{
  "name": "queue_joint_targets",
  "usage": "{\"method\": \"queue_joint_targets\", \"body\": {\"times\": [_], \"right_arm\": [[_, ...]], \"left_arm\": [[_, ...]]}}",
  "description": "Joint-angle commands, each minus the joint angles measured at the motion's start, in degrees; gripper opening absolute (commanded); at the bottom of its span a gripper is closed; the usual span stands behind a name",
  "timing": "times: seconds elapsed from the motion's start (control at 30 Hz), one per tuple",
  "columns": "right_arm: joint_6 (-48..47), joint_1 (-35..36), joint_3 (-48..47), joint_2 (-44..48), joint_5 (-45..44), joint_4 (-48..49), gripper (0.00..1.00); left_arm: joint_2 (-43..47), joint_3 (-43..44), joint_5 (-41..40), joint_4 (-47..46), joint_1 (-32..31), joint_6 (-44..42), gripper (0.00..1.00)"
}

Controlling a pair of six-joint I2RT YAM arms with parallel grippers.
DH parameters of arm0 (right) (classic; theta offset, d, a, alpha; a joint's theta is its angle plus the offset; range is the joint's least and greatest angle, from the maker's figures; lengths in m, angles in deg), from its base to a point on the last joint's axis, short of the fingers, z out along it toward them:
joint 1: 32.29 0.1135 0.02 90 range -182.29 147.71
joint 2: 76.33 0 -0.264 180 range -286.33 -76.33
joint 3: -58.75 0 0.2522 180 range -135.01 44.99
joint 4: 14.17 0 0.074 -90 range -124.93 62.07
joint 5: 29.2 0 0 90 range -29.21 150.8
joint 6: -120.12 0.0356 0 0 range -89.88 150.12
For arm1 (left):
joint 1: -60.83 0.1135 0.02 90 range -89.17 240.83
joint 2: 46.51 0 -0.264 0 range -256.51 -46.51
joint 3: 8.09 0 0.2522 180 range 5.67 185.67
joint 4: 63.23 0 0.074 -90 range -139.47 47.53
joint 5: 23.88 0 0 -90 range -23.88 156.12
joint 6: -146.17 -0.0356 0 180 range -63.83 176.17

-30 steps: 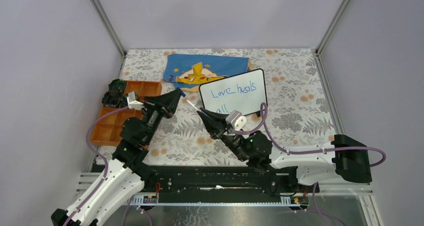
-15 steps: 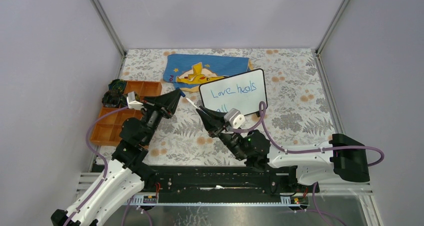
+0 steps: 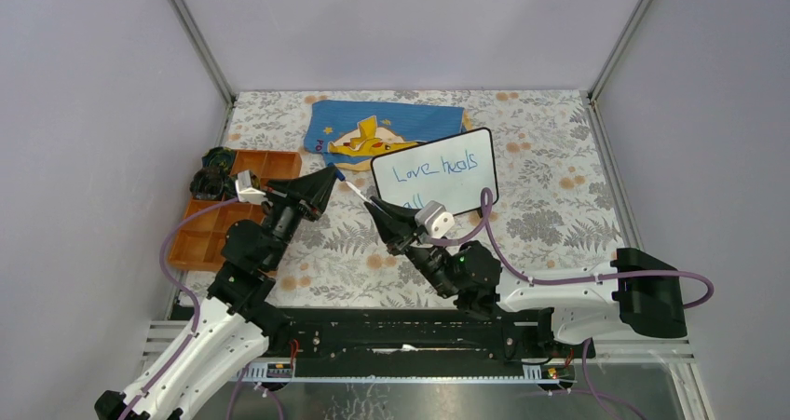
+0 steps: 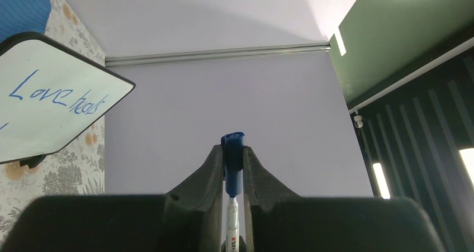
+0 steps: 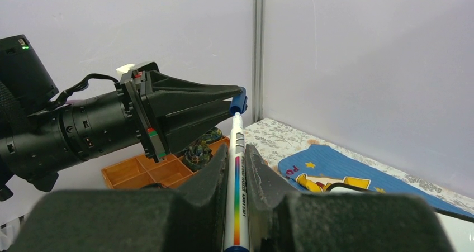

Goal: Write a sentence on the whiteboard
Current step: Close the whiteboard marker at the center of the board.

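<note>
While the two arms meet in mid-air above the floral table cover (image 3: 559, 159), the right gripper (image 5: 236, 151) is clamped on the white barrel of the marker (image 5: 235, 196), aiming it up and away. The left gripper (image 4: 233, 151) pinches the blue cap (image 4: 233, 146) at the marker's tip. The cap looks to sit over the nib, though I cannot tell whether it is pushed fully home. The risk lies at that joint. If the two are slightly out of line, a push could cock the cap, squeeze it out of the narrow fingertips, or lever the marker round in its grip, and a bare nib could then streak something. Just beyond the right gripper rests the whiteboard (image 3: 461, 195), carrying the sentence (image 3: 435, 169) in blue on two lines, "Love heals all". Behind it lies the blue cartoon cloth (image 3: 391, 122).
</note>
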Motion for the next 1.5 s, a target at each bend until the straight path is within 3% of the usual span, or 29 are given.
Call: {"method": "queue_joint_targets", "body": {"times": [0.0, 1.47], "right_arm": [[-0.45, 0.41, -2.63, -0.27, -1.84, 3.08, 0.00], [-0.54, 0.40, -3.76, -2.06, -2.92, 3.71, 0.00]], "left_arm": [[0.52, -0.18, 0.80, -1.77, 0.15, 0.29, 0.00], [0.44, -0.98, 3.00, -2.55, 0.13, 0.03, 0.00]]}}
